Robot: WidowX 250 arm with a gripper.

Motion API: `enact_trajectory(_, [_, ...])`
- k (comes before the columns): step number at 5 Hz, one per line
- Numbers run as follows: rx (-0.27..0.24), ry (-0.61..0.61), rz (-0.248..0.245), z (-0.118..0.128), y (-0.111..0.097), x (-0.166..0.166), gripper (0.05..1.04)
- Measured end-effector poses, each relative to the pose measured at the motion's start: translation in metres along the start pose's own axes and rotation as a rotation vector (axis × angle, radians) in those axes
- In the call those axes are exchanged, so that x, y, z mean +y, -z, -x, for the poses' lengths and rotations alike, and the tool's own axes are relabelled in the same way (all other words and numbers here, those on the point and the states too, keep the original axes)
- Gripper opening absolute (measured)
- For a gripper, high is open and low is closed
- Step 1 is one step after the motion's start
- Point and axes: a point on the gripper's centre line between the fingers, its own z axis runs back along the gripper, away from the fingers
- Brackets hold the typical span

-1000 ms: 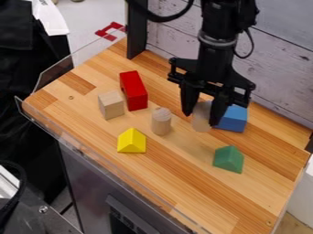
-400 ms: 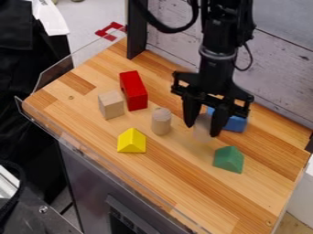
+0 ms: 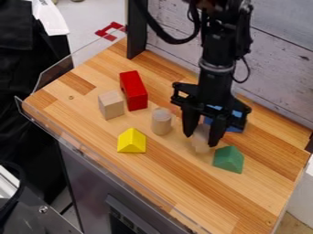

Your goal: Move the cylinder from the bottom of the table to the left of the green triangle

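Observation:
The gripper (image 3: 202, 140) hangs over the right half of the table, at the upper left of the green triangle (image 3: 229, 159). Between its fingers is a pale wooden cylinder (image 3: 200, 140), held upright, its top partly hidden by the fingers. The cylinder is left of the green triangle with a small gap between them; whether its base touches the table I cannot tell. A second wooden cylinder (image 3: 161, 121) stands upright further left, apart from the gripper.
A blue block (image 3: 234, 128) is partly hidden behind the gripper. Left of centre are a red block (image 3: 133, 90), a wooden cube (image 3: 111, 105) and a yellow triangle (image 3: 131, 140). A clear rim (image 3: 96, 155) runs along the front left edge of the wooden table (image 3: 183, 192).
The gripper has come almost straight down, lowering the cylinder to the left of the green triangle. The other blocks have stayed put.

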Motion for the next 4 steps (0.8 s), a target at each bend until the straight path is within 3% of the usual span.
enact_trajectory(3, [0.0,-0.016,0.007,-0.0024,0.0059,0.0079,0.499])
enact_trajectory(4, [0.0,-0.013,0.011,-0.0044,0.0062,0.0073,0.552])
